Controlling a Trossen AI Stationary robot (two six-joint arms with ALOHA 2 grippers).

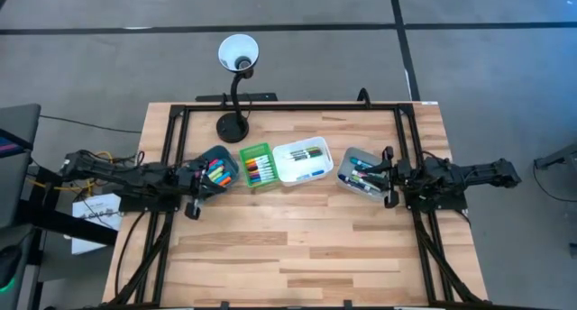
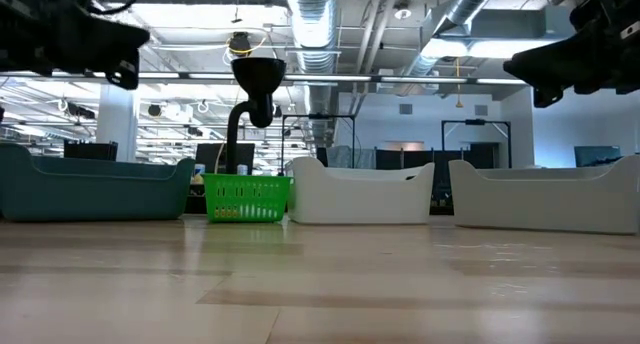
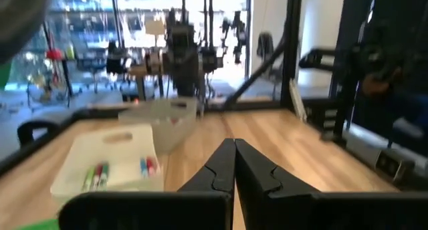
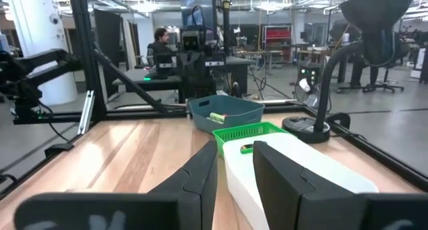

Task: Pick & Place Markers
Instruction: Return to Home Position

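Note:
Markers of several colours lie in four bins in a row across the table's middle: a dark teal bin (image 1: pixel 216 168), a green basket (image 1: pixel 256 166), a white bin (image 1: pixel 302 161) and a pale bin (image 1: pixel 362 173). My left gripper (image 3: pixel 234 160) hovers level by the teal bin's left side (image 1: pixel 200 177), shut and holding nothing. At the pale bin's right side, my right gripper (image 4: pixel 234 164) also hovers level (image 1: pixel 388 177). Its fingers stand a little apart with nothing between them. Both grippers hang well above the tabletop in the low view.
A black gooseneck lamp (image 1: pixel 236 76) stands behind the bins at the far edge. A black frame (image 1: pixel 288 105) runs along the table's far, left and right sides. Bare wooden tabletop (image 1: pixel 288 247) spreads in front of the bins.

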